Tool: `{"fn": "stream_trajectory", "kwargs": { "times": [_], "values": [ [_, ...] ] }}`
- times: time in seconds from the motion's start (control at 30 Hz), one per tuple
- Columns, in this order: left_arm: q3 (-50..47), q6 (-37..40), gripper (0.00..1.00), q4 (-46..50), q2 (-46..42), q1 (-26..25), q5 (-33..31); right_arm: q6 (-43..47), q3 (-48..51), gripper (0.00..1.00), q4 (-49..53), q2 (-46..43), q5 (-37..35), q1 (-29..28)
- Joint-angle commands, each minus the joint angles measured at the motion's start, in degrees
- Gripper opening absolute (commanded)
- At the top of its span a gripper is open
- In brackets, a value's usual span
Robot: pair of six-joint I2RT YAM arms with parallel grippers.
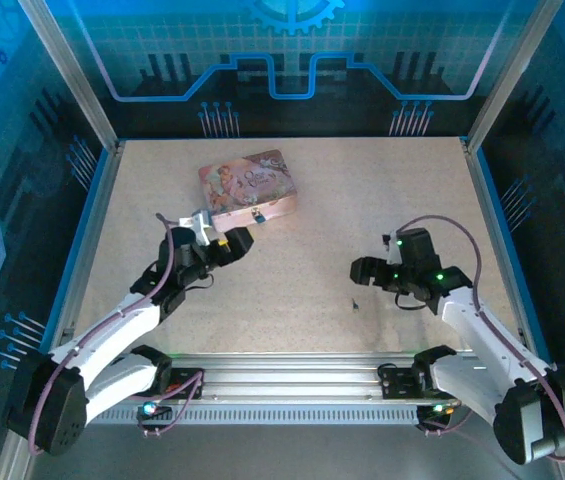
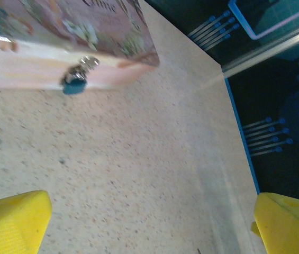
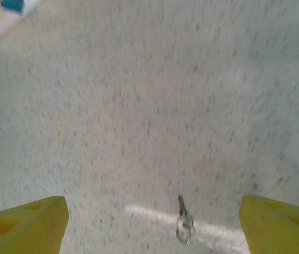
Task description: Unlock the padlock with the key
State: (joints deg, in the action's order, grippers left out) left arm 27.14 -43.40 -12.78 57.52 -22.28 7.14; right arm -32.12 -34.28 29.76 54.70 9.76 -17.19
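Right end effector (image 3: 152, 230) is spread wide, empty. The key (image 3: 183, 221) lies flat on the surface (image 3: 138, 106) between its fingers, slightly right of centre, with the long axis pointing away and the ring end nearest. The right arm is clearly the nearer one for the pickup. Left end effector (image 2: 149, 227) is also spread, empty, facing the padlock (image 2: 75, 80), which hangs on the front of the closed tin (image 2: 59, 32) — contents can't be seen.

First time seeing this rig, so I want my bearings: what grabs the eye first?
A pink picture-printed tin sits on the table, far and left of centre, a tiny padlock hanging at its front. The open left hand hovers before it; a small key lies just ahead of the open right hand.
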Motion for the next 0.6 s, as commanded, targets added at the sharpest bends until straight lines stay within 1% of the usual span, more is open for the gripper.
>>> {"fn": "stream_trajectory", "kwargs": {
  "times": [0.0, 0.1, 0.27, 0.4, 0.57],
  "values": [
    [-1.1, -4.3, 0.99, -4.8, 1.2, -3.0, -2.2, -2.5, 1.7, 0.79, 3.5, -0.1, 0.7, -2.7],
    [-1.4, -5.2, 0.99, -7.8, 3.0, -5.2, -3.0, -3.4, 3.4, 0.73, 3.3, 0.9, 0.3, -4.9],
    [-0.6, -6.4, 0.99, -11.6, 7.1, -7.2, -2.4, -5.6, 5.7, 0.62, 2.2, 3.5, 0.8, -6.8],
    [0.2, -6.9, 0.99, -13.2, 9.4, -7.7, -1.8, -6.8, 6.7, 0.55, 1.2, 5.0, 0.4, -8.1],
    [0.2, -6.9, 0.99, -13.5, 10.0, -8.0, -2.0, -7.8, 6.8, 0.47, 0.0, 6.4, -0.2, -8.7]
  ]
}}
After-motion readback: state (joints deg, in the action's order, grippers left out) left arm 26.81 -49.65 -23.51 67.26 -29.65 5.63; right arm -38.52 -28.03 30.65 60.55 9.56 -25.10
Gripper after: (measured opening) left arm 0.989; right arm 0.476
